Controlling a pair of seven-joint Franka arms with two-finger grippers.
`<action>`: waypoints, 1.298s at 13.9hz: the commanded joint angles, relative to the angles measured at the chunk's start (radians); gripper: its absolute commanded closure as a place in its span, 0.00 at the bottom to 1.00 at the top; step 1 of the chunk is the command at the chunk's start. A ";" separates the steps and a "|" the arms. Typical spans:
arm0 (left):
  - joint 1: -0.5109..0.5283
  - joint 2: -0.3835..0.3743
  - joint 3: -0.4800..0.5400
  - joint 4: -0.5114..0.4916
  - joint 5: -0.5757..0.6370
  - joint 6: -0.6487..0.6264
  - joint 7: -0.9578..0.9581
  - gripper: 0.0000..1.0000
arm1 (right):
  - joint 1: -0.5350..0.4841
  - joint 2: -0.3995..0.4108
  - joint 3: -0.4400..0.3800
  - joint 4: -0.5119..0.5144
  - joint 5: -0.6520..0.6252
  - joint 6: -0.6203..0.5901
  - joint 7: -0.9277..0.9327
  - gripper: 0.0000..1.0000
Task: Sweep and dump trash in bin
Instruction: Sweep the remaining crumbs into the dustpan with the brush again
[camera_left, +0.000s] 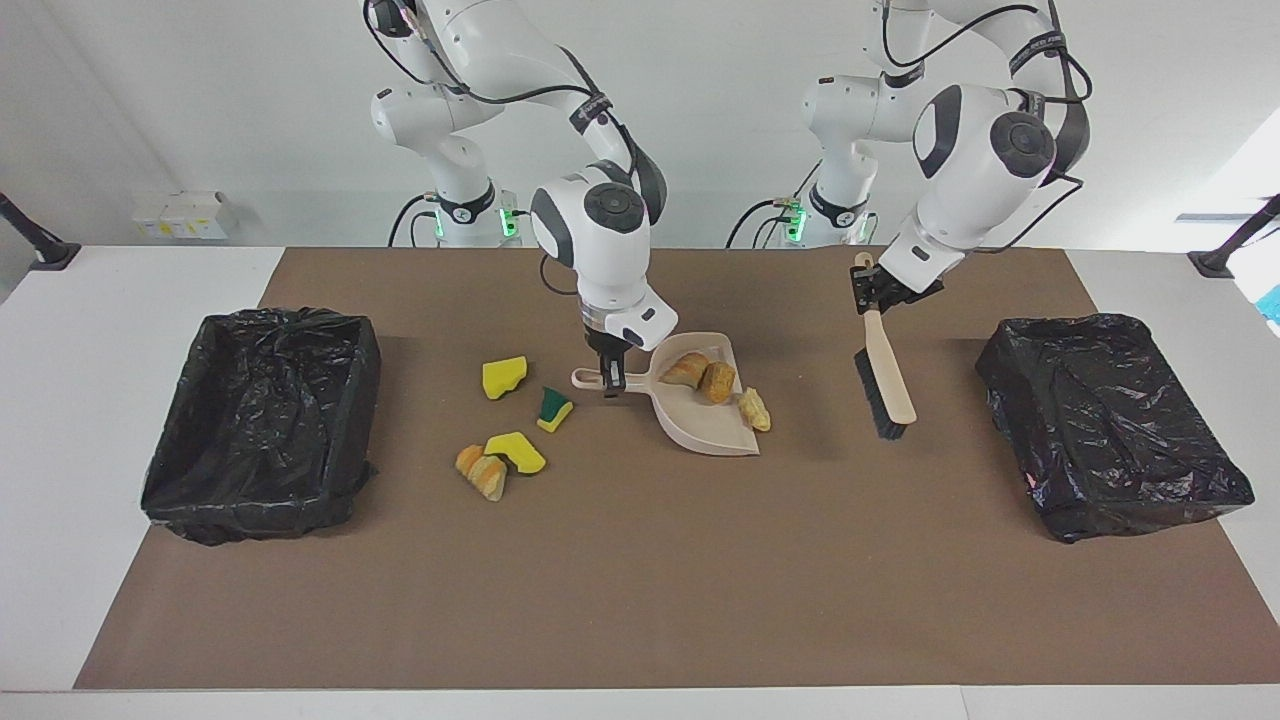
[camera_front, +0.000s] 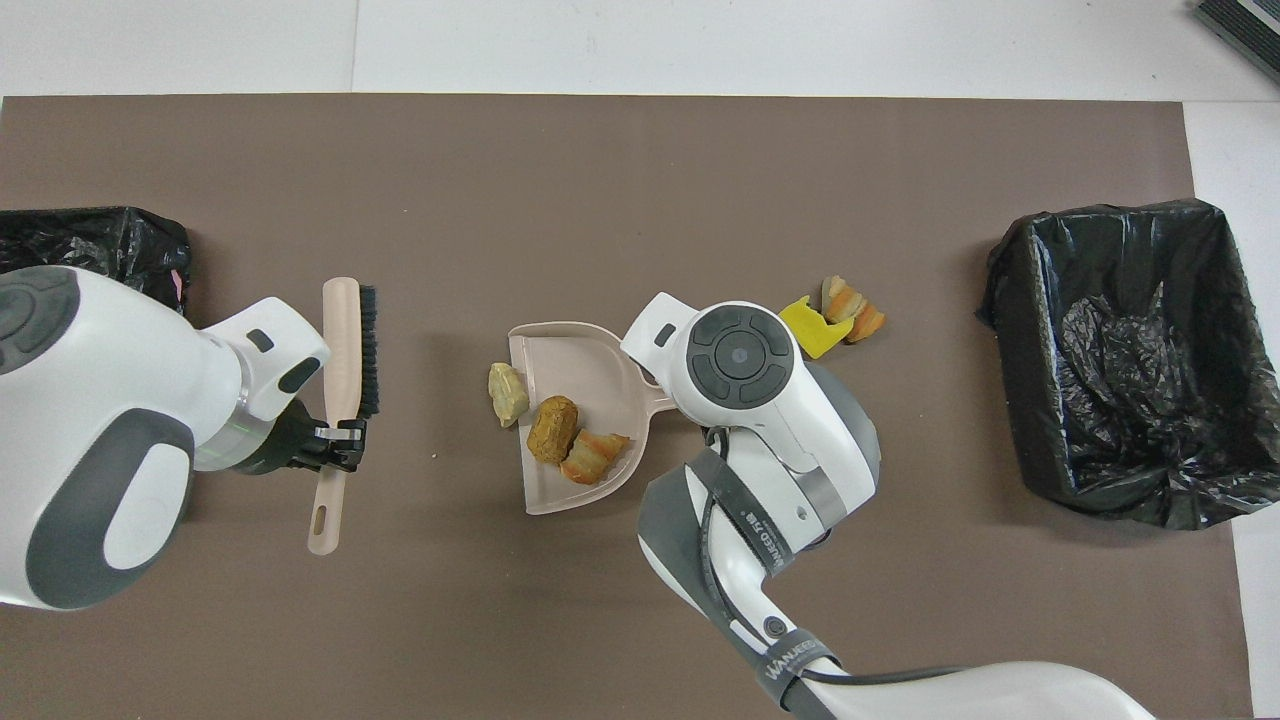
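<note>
My right gripper (camera_left: 610, 385) is shut on the handle of the beige dustpan (camera_left: 700, 420), which lies mid-mat. Two tan bread lumps (camera_left: 703, 375) lie in the pan and a third (camera_left: 755, 408) lies at its lip. Toward the right arm's end lie a yellow sponge (camera_left: 503, 376), a green-backed sponge (camera_left: 554, 408), another yellow sponge (camera_left: 516, 452) and a bread lump (camera_left: 482, 472). My left gripper (camera_left: 868, 295) is shut on the handle of the brush (camera_left: 885, 385), bristle end down, beside the pan. In the overhead view my right arm hides two of the sponges.
A black-lined bin (camera_left: 250, 500) stands at the right arm's end of the brown mat, and another (camera_left: 1130, 500) at the left arm's end. The bins also show in the overhead view (camera_front: 1010, 300).
</note>
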 joint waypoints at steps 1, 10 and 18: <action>-0.114 0.020 -0.009 -0.098 0.001 0.132 -0.015 1.00 | 0.004 -0.036 0.003 -0.039 -0.022 -0.023 0.020 1.00; -0.404 0.018 -0.009 -0.061 -0.112 0.073 -0.225 1.00 | 0.030 -0.020 0.005 -0.030 -0.021 -0.003 0.109 1.00; -0.315 0.000 -0.003 0.083 -0.100 -0.100 -0.297 1.00 | -0.016 -0.027 0.006 -0.020 -0.006 -0.003 0.080 1.00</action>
